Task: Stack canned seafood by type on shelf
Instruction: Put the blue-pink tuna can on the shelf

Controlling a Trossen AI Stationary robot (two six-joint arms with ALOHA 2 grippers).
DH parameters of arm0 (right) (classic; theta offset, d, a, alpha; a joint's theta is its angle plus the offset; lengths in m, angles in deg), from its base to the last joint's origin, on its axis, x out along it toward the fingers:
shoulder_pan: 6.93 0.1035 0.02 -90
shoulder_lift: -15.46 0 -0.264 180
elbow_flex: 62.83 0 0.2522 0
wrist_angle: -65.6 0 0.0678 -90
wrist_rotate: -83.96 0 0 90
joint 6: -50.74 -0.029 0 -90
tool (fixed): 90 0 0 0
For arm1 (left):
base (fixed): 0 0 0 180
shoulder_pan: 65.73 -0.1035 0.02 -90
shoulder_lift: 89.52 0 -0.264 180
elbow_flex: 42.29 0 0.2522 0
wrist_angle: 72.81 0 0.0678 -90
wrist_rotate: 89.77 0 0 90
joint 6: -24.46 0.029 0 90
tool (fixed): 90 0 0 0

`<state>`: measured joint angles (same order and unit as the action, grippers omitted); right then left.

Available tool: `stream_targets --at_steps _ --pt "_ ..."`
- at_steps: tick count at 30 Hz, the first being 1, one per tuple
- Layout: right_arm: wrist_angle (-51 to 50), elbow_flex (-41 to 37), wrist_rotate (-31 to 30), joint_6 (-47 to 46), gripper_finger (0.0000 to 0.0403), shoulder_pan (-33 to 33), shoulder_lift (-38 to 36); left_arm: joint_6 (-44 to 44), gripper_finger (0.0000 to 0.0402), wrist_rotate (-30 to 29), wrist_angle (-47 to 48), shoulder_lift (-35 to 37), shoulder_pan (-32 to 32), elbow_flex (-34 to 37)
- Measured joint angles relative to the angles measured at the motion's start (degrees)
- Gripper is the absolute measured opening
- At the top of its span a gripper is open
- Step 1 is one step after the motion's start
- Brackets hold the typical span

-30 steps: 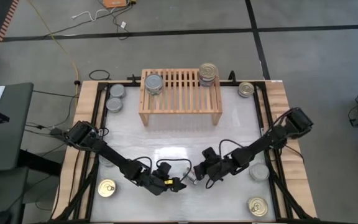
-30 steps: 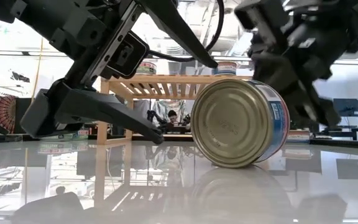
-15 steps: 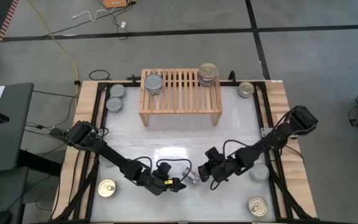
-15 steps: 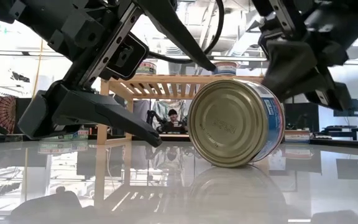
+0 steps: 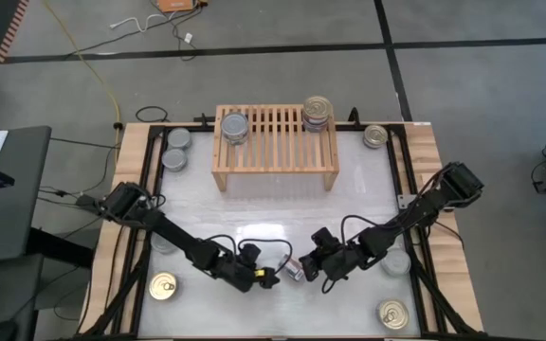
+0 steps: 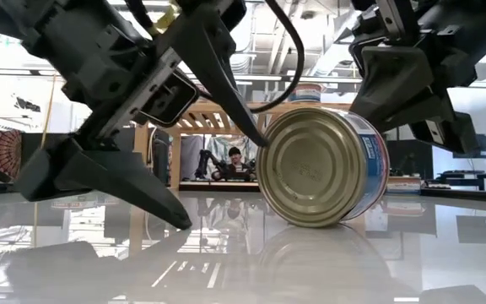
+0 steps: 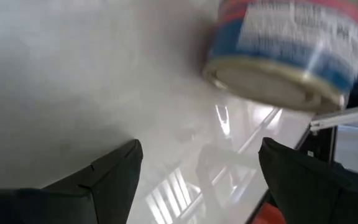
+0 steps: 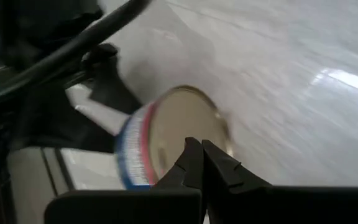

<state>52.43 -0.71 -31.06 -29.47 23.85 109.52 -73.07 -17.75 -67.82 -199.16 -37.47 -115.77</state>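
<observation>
Low in the centre of the high view, the left gripper [image 5: 271,278] sits with its fingers spread wide, and the left wrist view confirms it: two dark fingers [image 7: 107,177] far apart with bare table between them, gripping nothing. Just right of it lies a tin on its side [image 5: 294,271], gold end facing the low camera [image 6: 321,166], blue and white label around its wall [image 7: 297,37]. It rests on the glossy white table [image 5: 263,213], one left finger reaching up to its rim in the low view. On the tin's other side hangs the right gripper [image 5: 312,268], fingers pressed together with nothing between them, as the right wrist view shows [image 8: 201,163], the tips right over the tin [image 8: 169,140].

Further out, at the upper centre, the shelf [image 5: 275,163] carries one silver-topped can on its left end [image 5: 234,127] and a stack of cans on its right end [image 5: 317,112]. Two grey cans [image 5: 175,149] sit left of the shelf, a gold-topped one [image 5: 375,135] right of it. More tins lie at the lower left [image 5: 163,286] and lower right [image 5: 393,314] corners.
</observation>
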Motion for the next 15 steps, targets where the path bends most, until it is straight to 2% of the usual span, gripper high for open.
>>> stream_targets --at_steps 15 --pt "14.84 0.0 -0.11 8.7 0.0021 0.63 0.0 4.95 0.0313 0.08 4.04 0.07 -5.01 -0.06"
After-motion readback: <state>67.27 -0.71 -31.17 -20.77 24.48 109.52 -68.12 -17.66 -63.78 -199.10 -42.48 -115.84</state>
